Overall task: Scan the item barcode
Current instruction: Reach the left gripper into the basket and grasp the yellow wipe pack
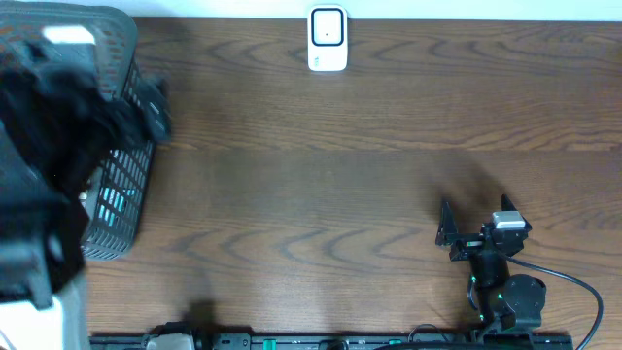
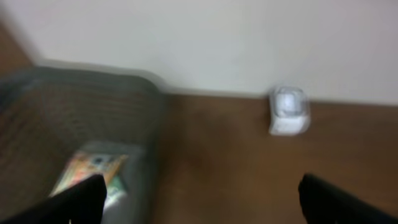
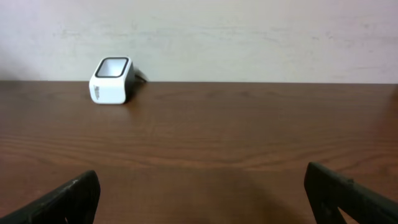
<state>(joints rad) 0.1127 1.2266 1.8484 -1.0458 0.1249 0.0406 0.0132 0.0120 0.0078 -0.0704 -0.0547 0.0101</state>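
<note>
The table (image 1: 340, 194) is dark brown wood with a wavy grain, and its far edge meets a plain pale wall (image 3: 249, 37). A grey mesh basket (image 1: 126, 194) stands at the table's far left corner and runs down the left edge. The left arm (image 1: 49, 146) is a dark blur above it. Its left gripper (image 2: 202, 183) is released, with the fingers spread wide and nothing between them. The right gripper (image 1: 452, 228) hangs near the table's near edge, toward the right. It too is spread wide and empty.

A small white scanner (image 1: 328, 39) with a dark-rimmed window sits at the middle of the far edge, well apart from both grippers. A flat packet (image 2: 93, 171) printed in orange, yellow and green lies inside the basket. It is too blurred to make out a barcode.
</note>
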